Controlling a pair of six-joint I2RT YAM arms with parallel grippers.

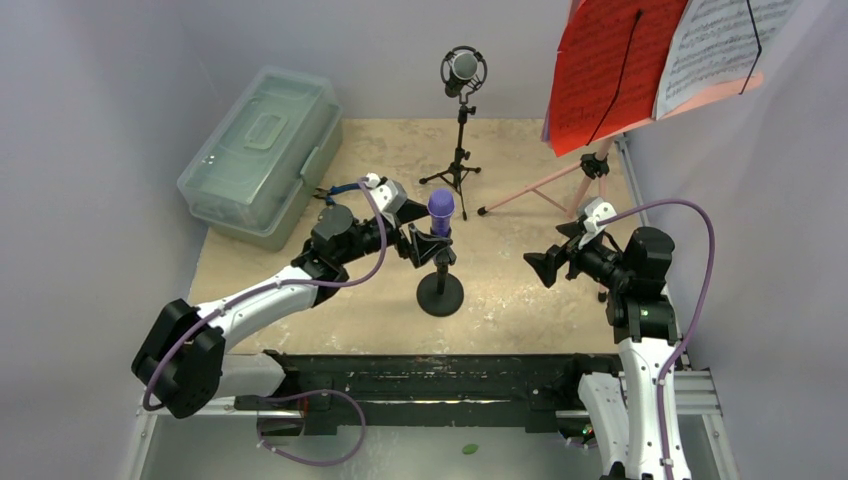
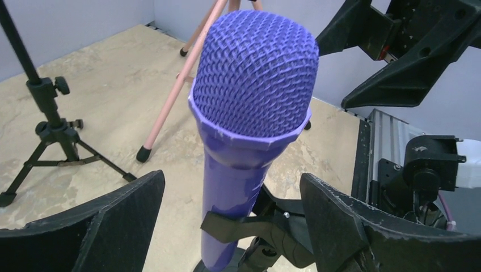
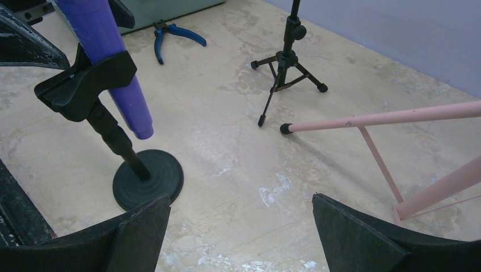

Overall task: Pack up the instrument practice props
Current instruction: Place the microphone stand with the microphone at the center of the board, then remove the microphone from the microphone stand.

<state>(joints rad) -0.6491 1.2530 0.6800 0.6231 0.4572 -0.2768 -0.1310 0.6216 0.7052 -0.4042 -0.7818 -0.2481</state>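
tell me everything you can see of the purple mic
The purple microphone has a rounded mesh head on a smooth, plastic-looking body that narrows downward. It stands nearly upright, gripped round its body by a black clip on a short round-based stand, near the middle of the table. The left gripper is open, fingers either side, not touching it.

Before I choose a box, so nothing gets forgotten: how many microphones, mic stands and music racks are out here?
Microphones: 2 (purple microphone, black-silver microphone)
Mic stands: 2 (round-base stand, tripod stand)
Music racks: 1 (pink music rack)
Total: 5
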